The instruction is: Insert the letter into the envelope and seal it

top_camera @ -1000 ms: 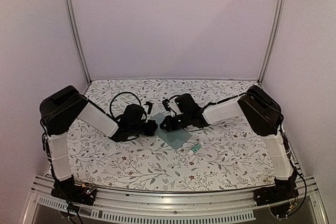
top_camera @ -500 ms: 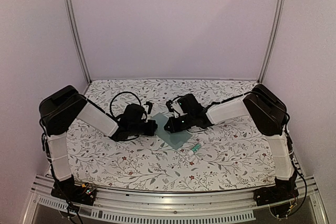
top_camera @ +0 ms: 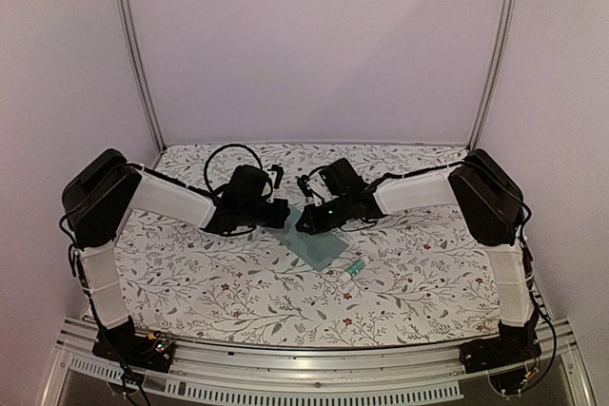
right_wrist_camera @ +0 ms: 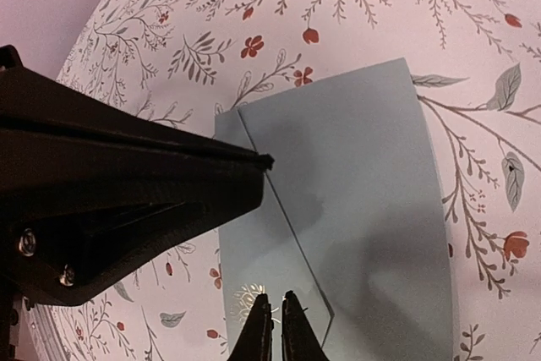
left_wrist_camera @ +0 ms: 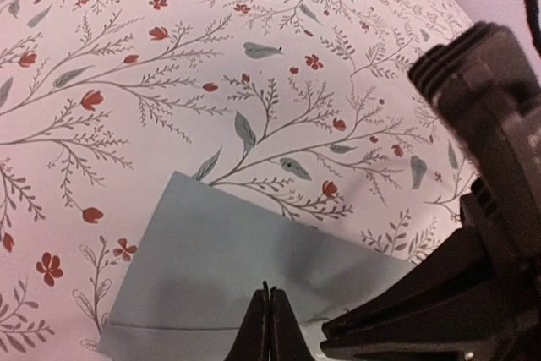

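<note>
Since a second ago my left arm (top_camera: 166,199) has swung toward 12 o'clock, baring more of the envelope (top_camera: 324,249). It lies flat mid-table (top_camera: 238,282). Left gripper (left_wrist_camera: 269,327) is pinched closed and right gripper (right_wrist_camera: 275,327) shows a bare slit, both over the envelope's 11 o'clock corner. Glue stick (top_camera: 353,268) lies at its 4 o'clock.

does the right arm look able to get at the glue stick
Likely yes: the glue stick lies uncovered on the table beside the envelope, and the right tool hangs just beyond it, over the envelope.
</note>
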Motion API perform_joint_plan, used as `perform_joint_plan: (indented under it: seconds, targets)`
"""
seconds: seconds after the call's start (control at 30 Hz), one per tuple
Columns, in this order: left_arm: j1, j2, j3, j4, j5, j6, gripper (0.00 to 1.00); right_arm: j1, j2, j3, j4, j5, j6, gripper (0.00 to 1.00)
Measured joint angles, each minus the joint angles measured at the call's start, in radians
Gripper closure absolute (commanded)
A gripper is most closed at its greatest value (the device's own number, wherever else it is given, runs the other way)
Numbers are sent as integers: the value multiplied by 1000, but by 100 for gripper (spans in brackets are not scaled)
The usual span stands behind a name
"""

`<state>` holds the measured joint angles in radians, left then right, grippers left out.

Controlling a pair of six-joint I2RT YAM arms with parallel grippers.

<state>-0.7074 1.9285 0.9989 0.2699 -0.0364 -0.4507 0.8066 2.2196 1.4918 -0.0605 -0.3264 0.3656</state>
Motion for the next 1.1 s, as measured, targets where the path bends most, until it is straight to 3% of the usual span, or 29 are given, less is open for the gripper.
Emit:
perform_joint_plan:
  seconds: [0.13, 0.23, 0.3, 0.37, 0.47, 0.6, 0.8, 1.1]
  targets:
    - [14, -48, 56, -40, 2, 22, 100, -2, -50, 18, -34, -1, -16, 82]
    - [25, -122, 62, -77, -5, 40, 96, -2, -113, 12, -52, 19, -37, 58]
    - [30, -186, 55, -96, -14, 54, 86, -3, -184, -13, -58, 48, -52, 45]
    - [37, -270, 34, -114, -30, 69, 68, -3, -258, -47, -60, 80, -61, 35]
    - [50, -418, -15, -132, -68, 95, 48, -6, -406, -122, -60, 148, -83, 22]
    - [69, -618, -108, -145, -134, 121, 28, -14, -594, -228, -56, 255, -110, 2]
    - [105, -887, -257, -207, -239, 157, 1, -27, -838, -423, -43, 407, -129, 1]
    - [139, -1198, -397, -295, -438, 198, 0, -36, -1168, -688, 9, 637, -158, 1]
